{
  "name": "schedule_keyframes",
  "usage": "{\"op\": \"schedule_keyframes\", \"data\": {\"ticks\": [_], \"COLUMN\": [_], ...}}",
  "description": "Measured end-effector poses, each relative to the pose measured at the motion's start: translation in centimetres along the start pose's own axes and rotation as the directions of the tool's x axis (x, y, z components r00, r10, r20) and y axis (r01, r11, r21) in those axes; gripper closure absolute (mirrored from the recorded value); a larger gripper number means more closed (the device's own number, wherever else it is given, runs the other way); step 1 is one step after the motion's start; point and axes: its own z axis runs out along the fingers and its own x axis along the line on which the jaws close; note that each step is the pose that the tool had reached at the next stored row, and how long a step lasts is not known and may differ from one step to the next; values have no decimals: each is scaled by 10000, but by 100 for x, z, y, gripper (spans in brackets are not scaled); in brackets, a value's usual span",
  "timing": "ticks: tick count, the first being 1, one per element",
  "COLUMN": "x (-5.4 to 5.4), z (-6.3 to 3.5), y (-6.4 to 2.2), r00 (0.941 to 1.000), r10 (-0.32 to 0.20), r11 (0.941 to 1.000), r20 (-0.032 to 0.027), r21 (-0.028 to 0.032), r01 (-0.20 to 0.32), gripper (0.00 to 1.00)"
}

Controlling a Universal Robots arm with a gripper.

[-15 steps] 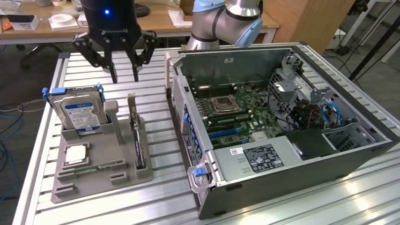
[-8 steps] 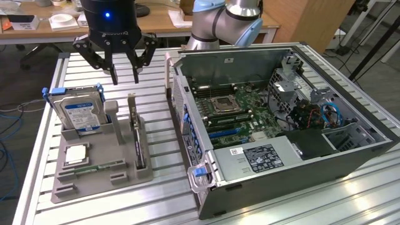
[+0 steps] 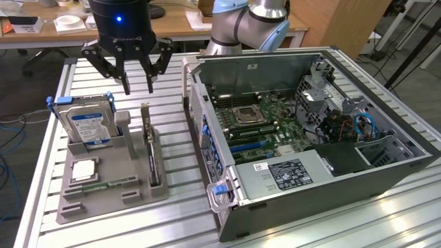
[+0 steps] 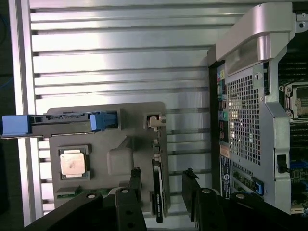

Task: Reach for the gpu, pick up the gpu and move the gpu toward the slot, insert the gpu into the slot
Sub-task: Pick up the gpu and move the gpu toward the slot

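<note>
End effector [image 3: 139,85] hangs with jaws spread wide, holding nothing, above the gpu [image 3: 150,150], which stands on its edge in the grey holder [image 3: 131,196] on the desk [image 3: 175,219], at the exterior view's left of the computer [image 3: 310,206].

Table [image 3: 172,227]: slatted aluminium, spans the lower exterior frame.
Holder [image 3: 131,195]: grey moulded block, left of centre, on the table.
Hard drive [image 3: 86,123]: blue label, upright at the holder's upper left.
Processor [image 3: 82,169]: flat in a recess below the drive.
Memory stick [image 3: 110,184]: green, on edge, lower holder.
Computer case [image 3: 296,178]: right half, side open, motherboard [image 3: 251,121] exposed.
</note>
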Motion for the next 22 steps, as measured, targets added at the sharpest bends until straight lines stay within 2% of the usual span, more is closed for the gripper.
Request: {"op": "schedule_keyframes", "data": {"ticks": [22], "x": [1], "z": [93], "y": [-21], "r00": [10000], "r10": [-1], "r11": [10000], "r20": [1], "r21": [-1], "r01": [1], "gripper": [53]}}
